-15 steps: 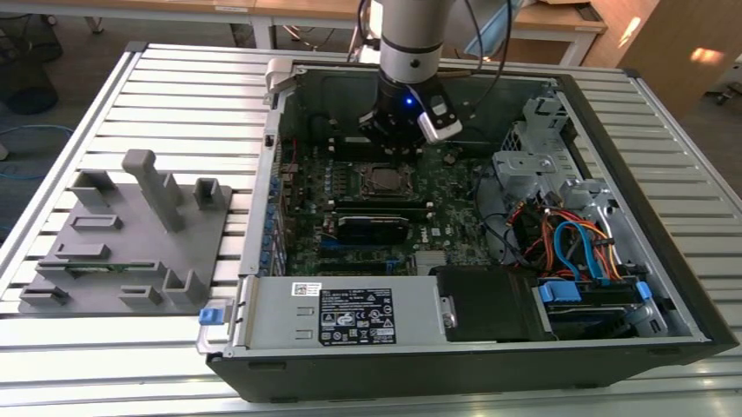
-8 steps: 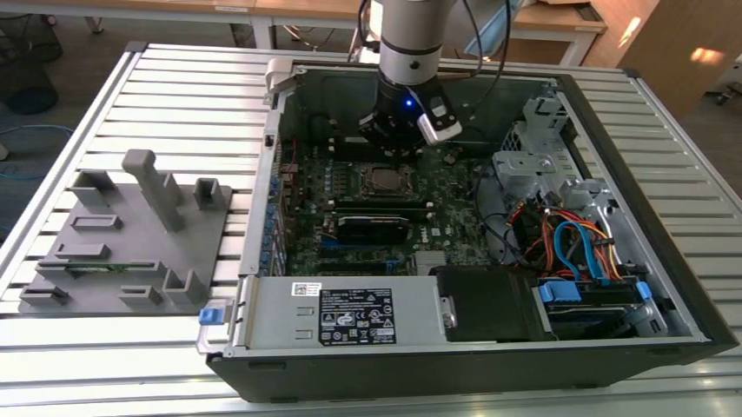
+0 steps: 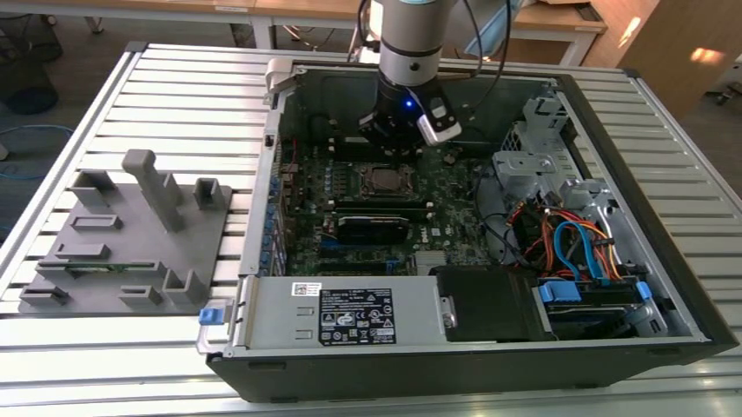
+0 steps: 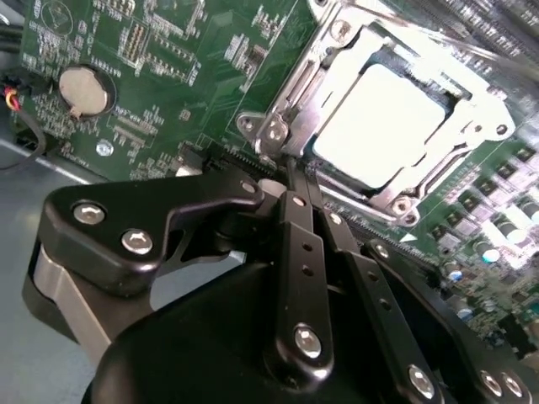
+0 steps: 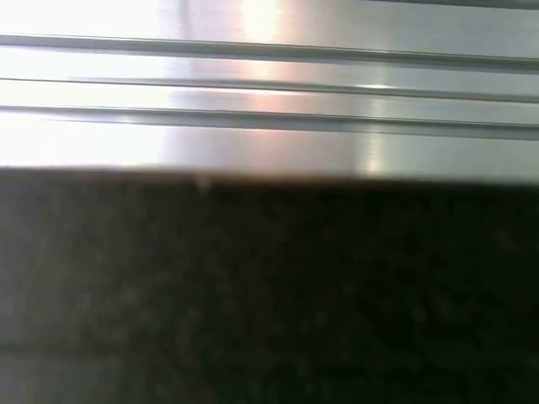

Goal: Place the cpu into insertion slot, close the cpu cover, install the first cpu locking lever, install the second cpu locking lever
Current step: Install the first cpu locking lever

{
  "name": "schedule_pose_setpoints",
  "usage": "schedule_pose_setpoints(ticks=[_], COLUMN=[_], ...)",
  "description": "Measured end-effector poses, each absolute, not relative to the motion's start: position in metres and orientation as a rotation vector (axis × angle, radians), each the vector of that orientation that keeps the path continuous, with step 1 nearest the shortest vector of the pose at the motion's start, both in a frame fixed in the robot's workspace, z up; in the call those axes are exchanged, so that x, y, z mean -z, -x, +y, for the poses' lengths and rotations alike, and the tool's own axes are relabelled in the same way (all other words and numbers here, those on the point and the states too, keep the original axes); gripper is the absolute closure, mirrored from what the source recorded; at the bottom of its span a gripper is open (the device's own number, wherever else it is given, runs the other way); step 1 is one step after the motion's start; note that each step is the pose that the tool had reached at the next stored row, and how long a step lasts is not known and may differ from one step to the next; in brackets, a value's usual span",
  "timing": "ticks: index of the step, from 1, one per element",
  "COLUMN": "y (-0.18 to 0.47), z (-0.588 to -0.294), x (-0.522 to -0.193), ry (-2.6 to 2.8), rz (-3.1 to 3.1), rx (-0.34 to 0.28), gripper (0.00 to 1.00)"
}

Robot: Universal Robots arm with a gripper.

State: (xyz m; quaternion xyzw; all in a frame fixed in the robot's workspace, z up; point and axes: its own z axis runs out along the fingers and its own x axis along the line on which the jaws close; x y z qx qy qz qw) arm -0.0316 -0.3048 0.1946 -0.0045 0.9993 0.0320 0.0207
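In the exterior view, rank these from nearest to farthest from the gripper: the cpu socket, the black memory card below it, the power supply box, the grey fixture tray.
1. The insertion slot, just below the gripper.
2. The memory card, further down the board.
3. The power supply box, at the case's near edge.
4. The grey fixture tray, outside the case, on the exterior view's left.

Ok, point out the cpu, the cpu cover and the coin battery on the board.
cpu (image 4: 383,126), second wrist view, middle of its bright metal top.
cpu cover (image 4: 341,55), second wrist view, the silver frame strip along one side of the chip.
coin battery (image 4: 82,90), second wrist view, centre of the round silver face.
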Motion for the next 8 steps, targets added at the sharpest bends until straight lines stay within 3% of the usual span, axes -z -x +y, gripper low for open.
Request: schedule_pose_setpoints(ticks=[8], y=[0.0316], z=[-0.3048], x=[-0.2015], ry=[0.013], rz=[3.098], rx=[-0.113], gripper=[0.9])
